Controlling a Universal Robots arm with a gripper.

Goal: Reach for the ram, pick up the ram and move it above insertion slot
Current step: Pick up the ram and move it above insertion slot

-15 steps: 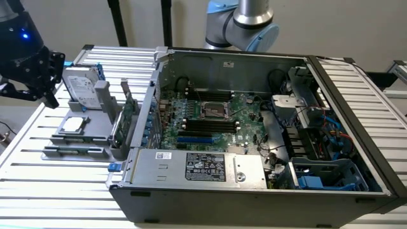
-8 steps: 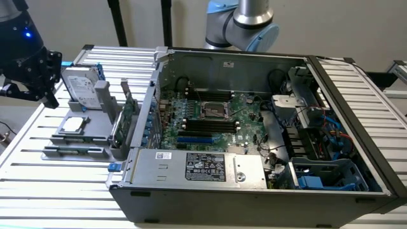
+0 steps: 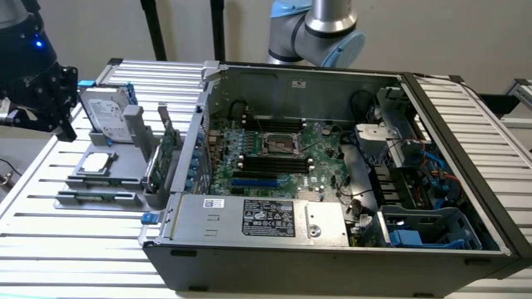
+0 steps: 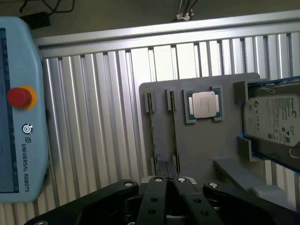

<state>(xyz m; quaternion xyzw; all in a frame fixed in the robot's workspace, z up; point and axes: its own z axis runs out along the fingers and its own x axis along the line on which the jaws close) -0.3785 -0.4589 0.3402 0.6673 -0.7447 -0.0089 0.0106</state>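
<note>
The ram (image 3: 98, 195) is a thin green stick standing on edge in a slot of the grey holder (image 3: 124, 165) at the exterior view's left. In the wrist view the ram (image 4: 174, 133) is a narrow dark line in the holder (image 4: 201, 150), just ahead of my fingertips. My gripper (image 3: 57, 121) hangs high above the holder's ram slots, clear of everything. Its fingers (image 4: 157, 187) are shut together with nothing between them. The insertion slots (image 3: 270, 163) are black rows beside the processor socket on the motherboard in the open computer case (image 3: 453, 143).
A silver hard drive (image 3: 108, 112) (image 4: 274, 122) stands at the holder's back. A processor chip (image 3: 97, 162) (image 4: 205, 104) lies flat on it, and a green expansion card (image 3: 166, 149) stands upright beside the case. A teach pendant (image 4: 18, 112) lies on the slatted table.
</note>
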